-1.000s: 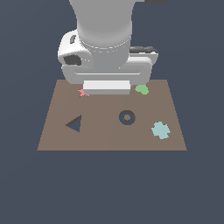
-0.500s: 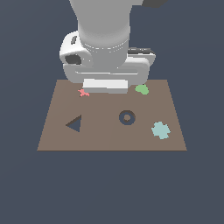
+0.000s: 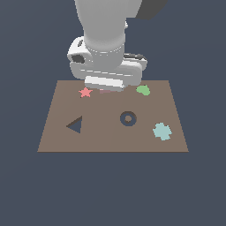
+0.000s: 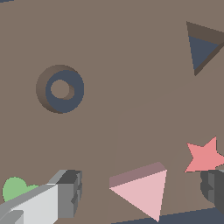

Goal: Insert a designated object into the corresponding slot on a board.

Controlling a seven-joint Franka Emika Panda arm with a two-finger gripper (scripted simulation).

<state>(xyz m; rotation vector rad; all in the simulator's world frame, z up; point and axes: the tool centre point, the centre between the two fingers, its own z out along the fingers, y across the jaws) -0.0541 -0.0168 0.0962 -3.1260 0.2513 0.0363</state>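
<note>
While the hand point(image 4: 142, 190) straddles the pink triangle point(image 4: 142, 190) unclenched, a red star point(image 4: 204, 155) lies beside it.

pink piece point(image 3: 105, 91) mostly hidden under claw | slot point(image 4: 202, 48) edge-cropped

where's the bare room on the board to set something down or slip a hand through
The board is bare along its near edge, below the slot, the ring cutout and the cyan cross, and between slot and ring. The far edge is crowded: red star, pink piece, green blob and the gripper over them.
</note>
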